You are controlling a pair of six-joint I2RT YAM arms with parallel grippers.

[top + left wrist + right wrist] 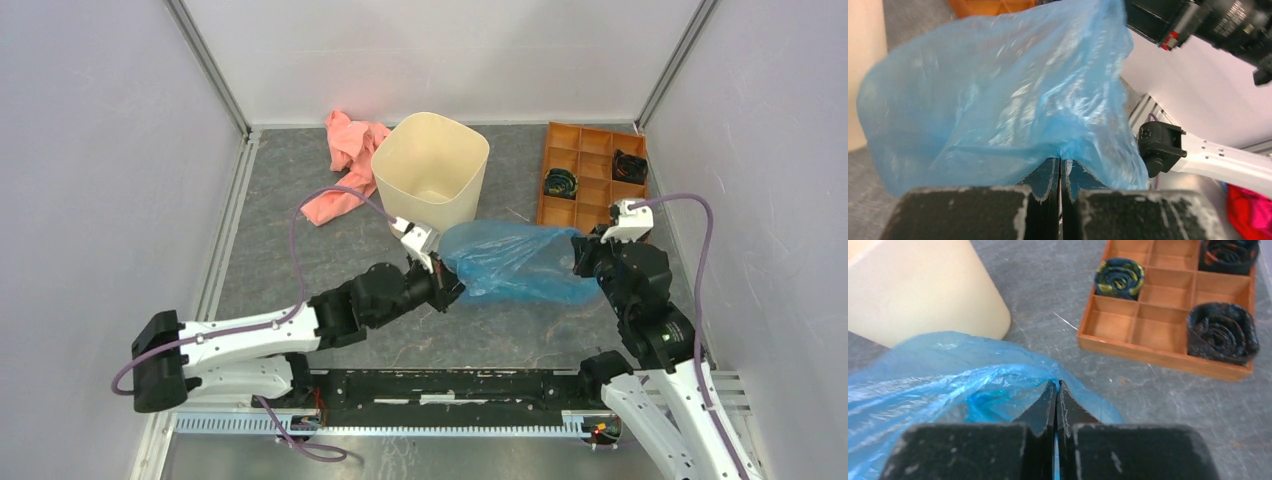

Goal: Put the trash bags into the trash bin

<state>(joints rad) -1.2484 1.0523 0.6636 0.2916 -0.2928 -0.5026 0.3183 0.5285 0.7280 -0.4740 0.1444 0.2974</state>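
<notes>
The cream-beige plastic trash bin (430,170) stands left of centre toward the worktop's far edge, mouth upward. The translucent blue plastic trash bag (515,262) is outside it, just in front of its near right side. At the far right corner, an orange compartment tray (590,175) holds three dark coiled rolls (1222,332), each in its own cell.

The left tool (1060,162) is pinched tight on the bag's left edge, and the right tool (1056,387) on its right edge. I cannot tell whether the bag touches the worktop. The material of the rolls is unclear.

A crumpled pink-salmon cloth (345,165) lies just left of the bin on the mottled grey worktop (300,260), which pale walls enclose.
</notes>
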